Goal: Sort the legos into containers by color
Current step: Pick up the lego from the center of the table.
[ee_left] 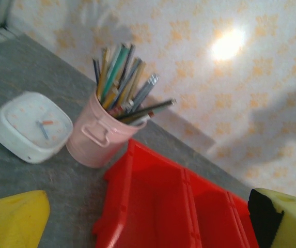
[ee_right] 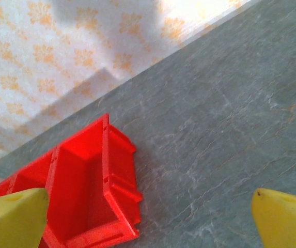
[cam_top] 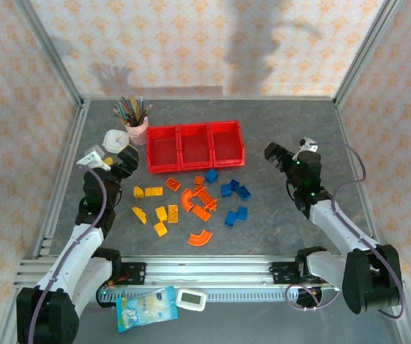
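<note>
Left of frame: left gripper (cam_top: 121, 163) released, grasping nothing, near white clock (cam_top: 114, 140) and pink cup (cam_top: 138, 131); centre: three red containers (cam_top: 194, 167) in a row, legos (cam_top: 201, 195) scattered just below on the table; right: right gripper (cam_top: 274, 155) spread wide, empty

I can read no word or number anywhere. The white clock (ee_left: 31, 126) beside the pink cup (ee_left: 93, 139) has faint marks round its dial, but they are too blurred to tell as numerals. The blue-and-white packet (cam_top: 145, 308) at the near edge of the table carries some print, too small to make out. The small white device (cam_top: 191, 299) just beside it has a pale screen, and I find nothing legible on it.
</note>
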Robot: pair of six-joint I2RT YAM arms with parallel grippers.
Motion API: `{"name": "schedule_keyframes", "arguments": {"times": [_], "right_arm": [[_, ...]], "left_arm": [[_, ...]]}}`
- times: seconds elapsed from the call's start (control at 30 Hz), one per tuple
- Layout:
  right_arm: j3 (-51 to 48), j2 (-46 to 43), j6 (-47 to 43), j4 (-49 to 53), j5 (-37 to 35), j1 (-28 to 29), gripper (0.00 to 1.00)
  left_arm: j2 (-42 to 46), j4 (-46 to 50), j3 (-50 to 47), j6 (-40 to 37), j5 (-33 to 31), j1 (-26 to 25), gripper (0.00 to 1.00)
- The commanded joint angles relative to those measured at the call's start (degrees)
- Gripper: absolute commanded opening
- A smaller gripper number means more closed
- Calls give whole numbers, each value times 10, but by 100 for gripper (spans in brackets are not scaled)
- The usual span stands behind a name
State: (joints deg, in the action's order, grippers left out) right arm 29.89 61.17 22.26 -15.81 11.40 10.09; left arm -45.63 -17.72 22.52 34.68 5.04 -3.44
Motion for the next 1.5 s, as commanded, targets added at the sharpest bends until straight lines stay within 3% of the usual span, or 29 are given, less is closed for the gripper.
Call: {"name": "schedule_keyframes", "arguments": {"times": [0.0, 0.27, 0.5, 0.63, 0.87, 1.03, 1.47], "right_arm": [[23, 2, -14, 48, 13, 28, 100], [52, 23, -23, 114, -14, 149, 100], [60, 59, 5, 141, -41, 254, 100], [61, 79, 24, 133, -33, 290, 100], [75, 115, 4, 125, 28, 293, 100], [104, 148, -7, 146, 27, 293, 100], [118, 149, -17, 140, 19, 293, 100]], "left_arm": [[2, 116, 29, 8, 36, -42, 99], [-40, 213, 78, 21, 20, -191, 99], [-153, 306, 178, -5, -41, -312, 99], [-229, 364, 223, 2, -89, -328, 99], [-321, 403, 255, 19, -131, -329, 95], [-361, 352, 239, 33, -133, -330, 91], [-463, 326, 265, 66, -182, -328, 83]]}}
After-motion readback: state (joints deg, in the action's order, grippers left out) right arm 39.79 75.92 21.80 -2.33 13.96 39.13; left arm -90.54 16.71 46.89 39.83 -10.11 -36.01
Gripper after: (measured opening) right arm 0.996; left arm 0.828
